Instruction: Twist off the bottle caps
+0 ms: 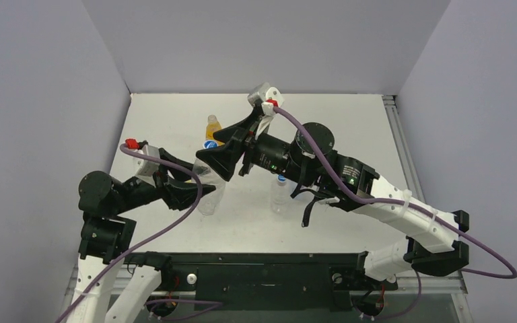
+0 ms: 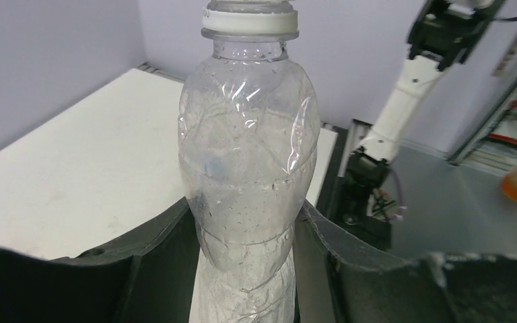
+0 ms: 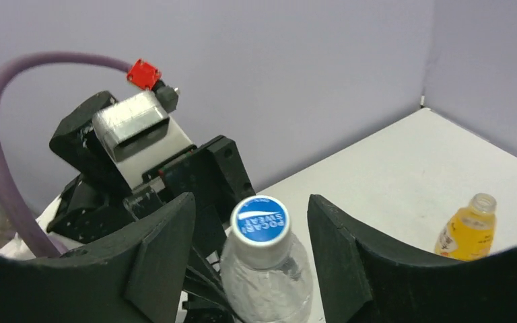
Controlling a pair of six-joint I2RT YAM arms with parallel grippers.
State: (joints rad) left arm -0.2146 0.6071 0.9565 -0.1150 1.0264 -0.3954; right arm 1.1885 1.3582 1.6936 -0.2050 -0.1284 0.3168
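Three bottles and two caps can be counted; anything more is hidden by the arms.

The left gripper (image 2: 246, 232) is clamped on the lower body of a clear bottle (image 2: 249, 155). Its two black fingers (image 2: 155, 249) press against opposite sides of the narrow waist. The bottle stands upright in that grip and its plastic is crinkled and misted on the inside. In the top view the left gripper (image 1: 202, 192) holds this clear bottle (image 1: 209, 198) at the left-centre of the white table (image 1: 350, 121). The base is lifted clear of the surface.

A blue-topped cap (image 3: 260, 225) with white lettering and a white skirt sits on the bottle's neck. The right gripper (image 3: 250, 202) is spread wide around it, one finger (image 3: 165, 249) on each side, and a visible gap separates the cap from both. From above, the right gripper (image 1: 217, 151) reaches in from the right and straddles the blue-topped cap (image 1: 209, 143). The left wrist view cuts this cap off, showing only its white lower rim (image 2: 249, 19).

A yellow-orange bottle (image 1: 212, 128) stands just behind the held one, toward the back wall. In the right wrist view the yellow-orange bottle (image 3: 468, 232) is upright and its neck is open.

A second clear bottle (image 1: 279, 200) stands upright near the table's middle, partly under the right arm. It carries the second blue cap (image 1: 281, 179).
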